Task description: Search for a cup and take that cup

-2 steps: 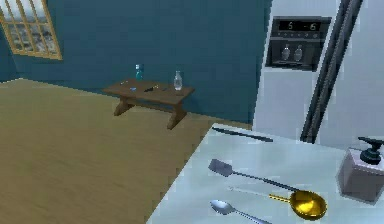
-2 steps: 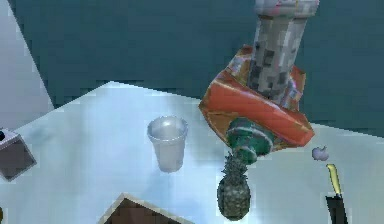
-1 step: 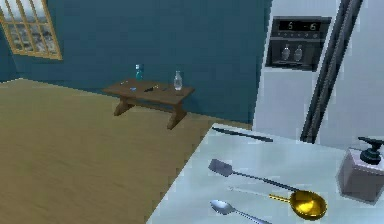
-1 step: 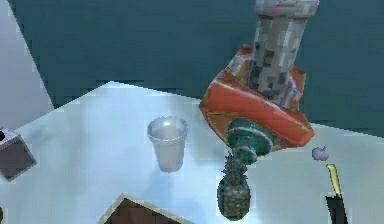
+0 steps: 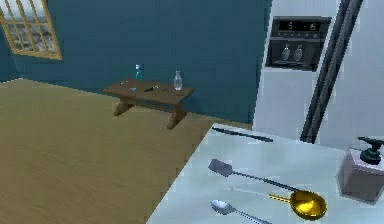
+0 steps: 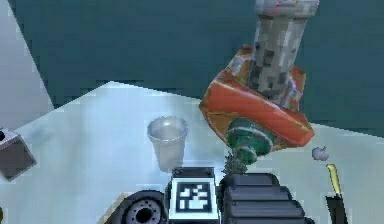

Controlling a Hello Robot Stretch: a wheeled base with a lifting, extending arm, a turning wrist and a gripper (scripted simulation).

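Pale bench [image 6: 95, 125] before a teal wall [image 6: 120, 40] carries the clear cup [image 6: 167, 142], upright and just beyond the tool [image 6: 140, 210], farther out across the bench, though whether that tool holds anything, or how it is set, cannot be told.

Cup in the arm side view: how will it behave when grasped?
The cup looks empty and thin-walled, so it is probably light and easy to knock over. Its smooth, tapered sides may slip in a grasp.

Soft even light, bright window [image 5: 28, 25] at upper left, pale sheen on countertop [image 5: 300, 155]
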